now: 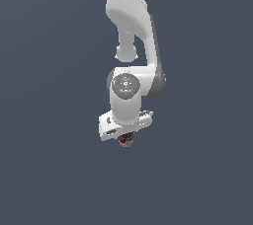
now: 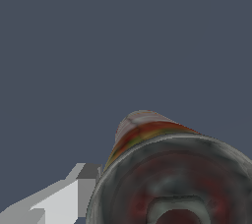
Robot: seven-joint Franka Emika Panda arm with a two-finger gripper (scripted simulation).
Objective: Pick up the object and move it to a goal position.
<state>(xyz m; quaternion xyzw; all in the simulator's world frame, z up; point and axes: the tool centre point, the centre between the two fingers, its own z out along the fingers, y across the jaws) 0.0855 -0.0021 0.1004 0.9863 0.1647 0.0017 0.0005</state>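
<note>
Flat even simulator light, no cast shadows, coarse jagged edges, no glare

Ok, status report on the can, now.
Gripper shut on the tin can. Can held under the hand, red label showing. Nothing in the way in either view.

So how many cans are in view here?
1. The can sits under the end effector in the exterior view, filling the wrist view close up. The arm could hide others.
</note>
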